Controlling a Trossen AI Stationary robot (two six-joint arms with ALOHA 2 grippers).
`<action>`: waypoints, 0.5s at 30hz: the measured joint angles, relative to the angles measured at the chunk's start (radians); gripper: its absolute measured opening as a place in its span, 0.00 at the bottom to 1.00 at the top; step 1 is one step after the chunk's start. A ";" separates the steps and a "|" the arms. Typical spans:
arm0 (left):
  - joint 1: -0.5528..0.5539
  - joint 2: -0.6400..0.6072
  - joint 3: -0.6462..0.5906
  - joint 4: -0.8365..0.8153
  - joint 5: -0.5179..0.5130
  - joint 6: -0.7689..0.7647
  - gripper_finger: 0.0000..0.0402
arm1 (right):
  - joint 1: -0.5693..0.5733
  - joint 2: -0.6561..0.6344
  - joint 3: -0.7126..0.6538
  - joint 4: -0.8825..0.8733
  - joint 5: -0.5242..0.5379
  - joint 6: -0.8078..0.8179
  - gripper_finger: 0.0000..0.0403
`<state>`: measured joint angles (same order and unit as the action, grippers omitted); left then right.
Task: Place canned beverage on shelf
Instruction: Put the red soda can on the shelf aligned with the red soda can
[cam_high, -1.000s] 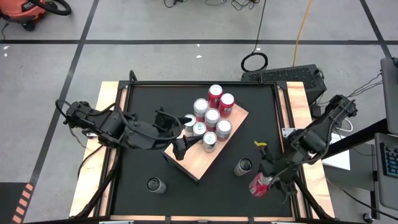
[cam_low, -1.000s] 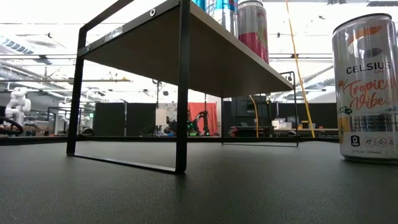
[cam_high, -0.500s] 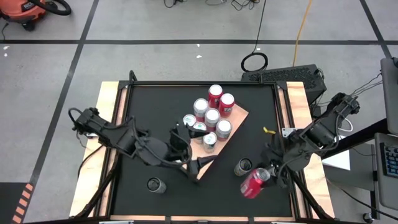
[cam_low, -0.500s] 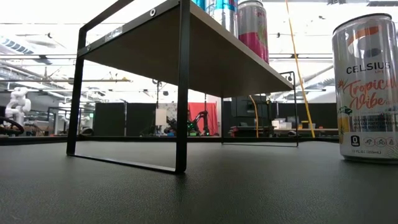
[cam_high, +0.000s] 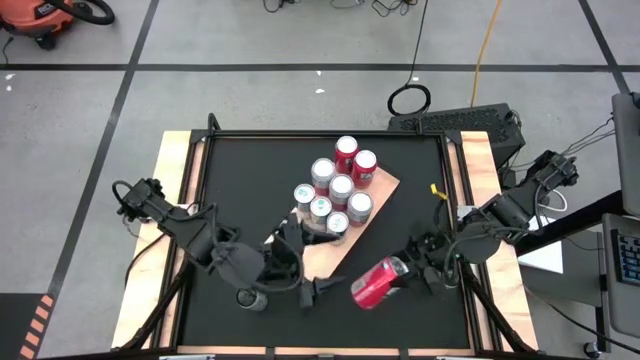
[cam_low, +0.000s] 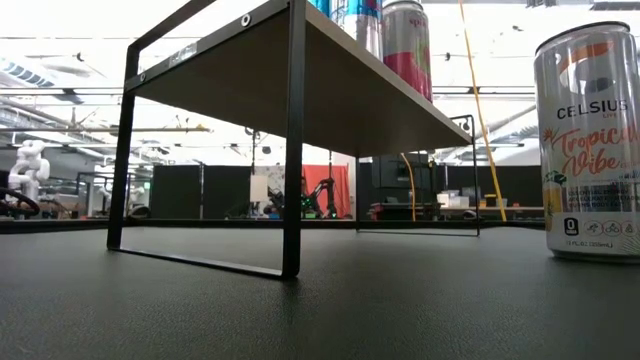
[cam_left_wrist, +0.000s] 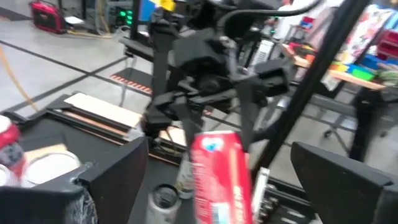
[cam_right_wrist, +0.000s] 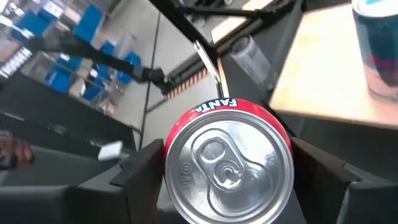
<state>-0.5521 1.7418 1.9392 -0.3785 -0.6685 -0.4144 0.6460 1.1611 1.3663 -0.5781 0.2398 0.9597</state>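
Black table, shelf with eight cans; right gripper beside shelf clamps red can; left gripper near shelf, wide open, empty

In the low view the shelf runs past the top edge, so the cans on it show only as cropped lower bodies, their labels unreadable. The Celsius can at 3 o'clock loses its right side to the frame edge.

From above, the left arm covers the shelf's 7 o'clock corner and half hides a dark can on the counter.

The left wrist view is motion-blurred: the red can is cut off at the bottom and its print is illegible.
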 joint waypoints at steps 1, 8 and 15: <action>-0.009 -0.001 0.000 0.001 0.000 -0.007 0.98 | 0.000 0.007 0.000 0.016 0.007 0.000 0.66; -0.047 0.004 0.001 -0.031 0.013 -0.026 0.98 | 0.001 0.063 0.000 0.137 0.025 -0.009 0.66; -0.052 0.006 0.002 -0.074 0.017 -0.145 0.98 | 0.001 0.106 0.000 0.197 0.025 -0.012 0.66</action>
<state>-0.6044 1.7481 1.9408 -0.4524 -0.6514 -0.5593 0.6466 1.2666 1.3663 -0.3809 0.2649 0.9476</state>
